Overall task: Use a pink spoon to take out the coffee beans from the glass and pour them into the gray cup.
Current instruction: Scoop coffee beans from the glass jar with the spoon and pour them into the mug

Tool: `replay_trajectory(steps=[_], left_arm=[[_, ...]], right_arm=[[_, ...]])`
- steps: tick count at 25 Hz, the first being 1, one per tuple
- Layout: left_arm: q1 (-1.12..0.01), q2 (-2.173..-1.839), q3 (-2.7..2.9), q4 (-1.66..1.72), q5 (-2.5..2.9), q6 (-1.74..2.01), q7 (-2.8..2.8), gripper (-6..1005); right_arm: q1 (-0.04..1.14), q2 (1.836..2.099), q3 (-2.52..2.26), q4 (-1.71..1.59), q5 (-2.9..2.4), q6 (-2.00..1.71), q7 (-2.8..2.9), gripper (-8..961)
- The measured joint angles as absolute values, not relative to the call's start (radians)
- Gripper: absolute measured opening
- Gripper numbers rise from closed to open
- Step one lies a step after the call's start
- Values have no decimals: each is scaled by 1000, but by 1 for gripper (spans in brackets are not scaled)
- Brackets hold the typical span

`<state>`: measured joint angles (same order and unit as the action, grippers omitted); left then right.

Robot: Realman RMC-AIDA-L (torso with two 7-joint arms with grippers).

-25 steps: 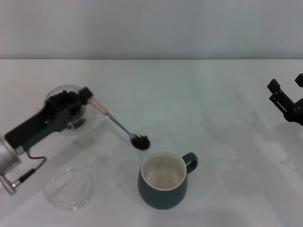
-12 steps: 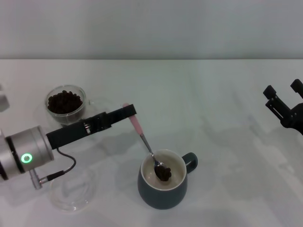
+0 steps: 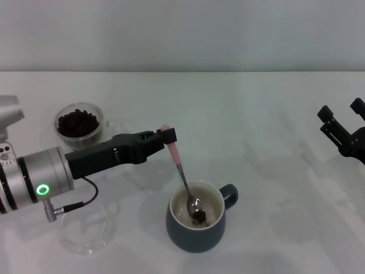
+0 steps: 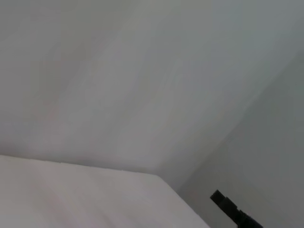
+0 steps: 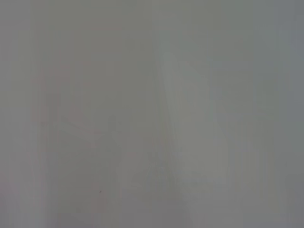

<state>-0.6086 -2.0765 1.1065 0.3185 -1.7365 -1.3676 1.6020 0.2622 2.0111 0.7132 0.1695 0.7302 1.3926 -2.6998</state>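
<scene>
dish (image 3: 84, 234) of clear glass, flat and shallow, sat nearest on the white table (image 3: 268, 142), partly under the left arm. just to its right stood the gray cup (image 3: 197, 217), handle turned to the right, cream inside showing. the silver bowl of the pink spoon (image 3: 181, 174) was down inside that cup, with a small clump of coffee beans (image 3: 199, 216) lying at the bowl's tip against the cup's inner wall. the spoon leaned up and to the left out of the cup, its pale pink handle pinched at the top end by the left gripper (image 3: 165, 137), whose black fingers were closed on it. the left arm reached in from the left edge, above the table. farther back and to the left, the glass (image 3: 80, 123) stood well apart from the cup, with a heap of dark beans inside. at the far right edge the right gripper (image 3: 341, 119) hung clear of everything, fingers spread apart and holding nothing
</scene>
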Motion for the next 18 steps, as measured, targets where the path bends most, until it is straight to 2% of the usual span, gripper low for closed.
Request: replay_trajectory(steps=[18], left_arm=[[-568,-2070,1103,384,-1815,-1482,1760,137]], right_arm=[[270,2011,713,191,738,1392,-2700,873]])
